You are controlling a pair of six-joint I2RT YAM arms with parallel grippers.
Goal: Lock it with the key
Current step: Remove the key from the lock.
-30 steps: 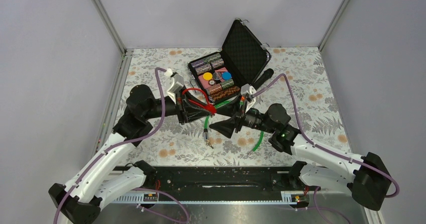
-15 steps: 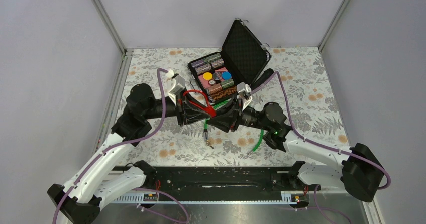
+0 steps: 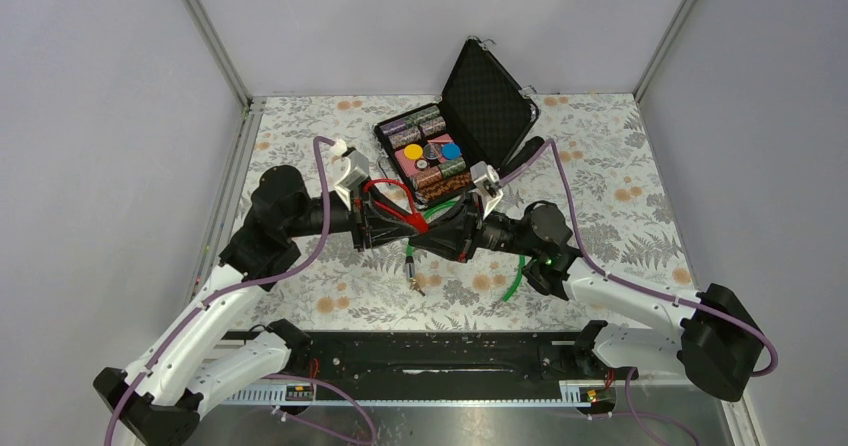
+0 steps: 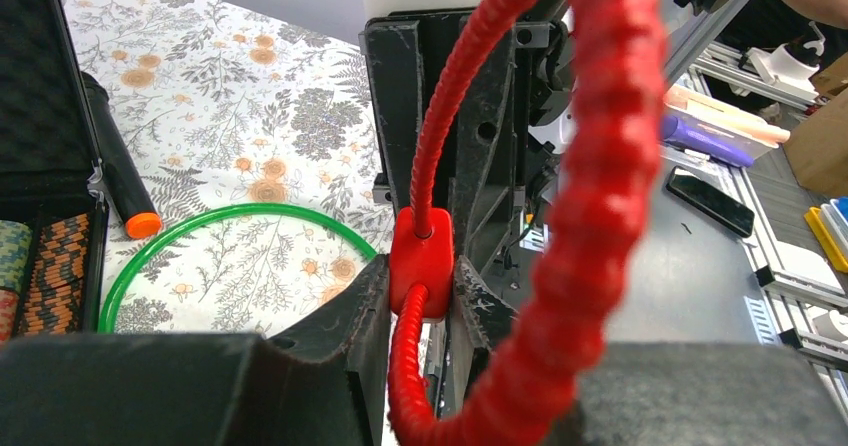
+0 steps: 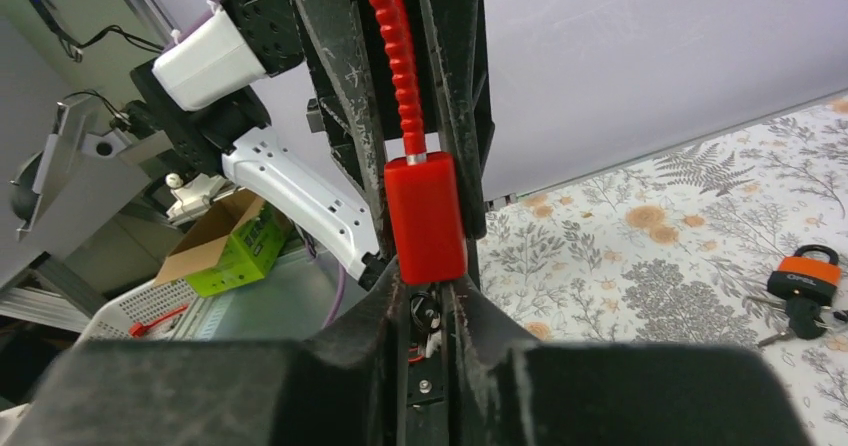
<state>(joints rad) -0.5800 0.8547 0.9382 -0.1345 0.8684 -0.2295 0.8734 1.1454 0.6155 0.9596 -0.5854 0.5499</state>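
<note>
Although showing only as a small metallic glint just under the red lock body [image 5: 426, 216], probably being the key [image 5: 425, 318], sitting in the slim gap between the right jaws; too dark there for telling surely. Judging it as tiny, light, stiff and slippery, likely twisting out of a loose pinch; best pinching flat across its head. Holding the right jaws nearly closed around that spot, gripping or not being impossible to tell. Clamping the red lock body from both sides with the left jaws, red cable [image 4: 600, 166] looping overhead. Reaching inward with the left arm [image 3: 300, 211] and right arm [image 3: 530, 231], meeting fingertip to fingertip above the bench [image 3: 620, 166].
</note>
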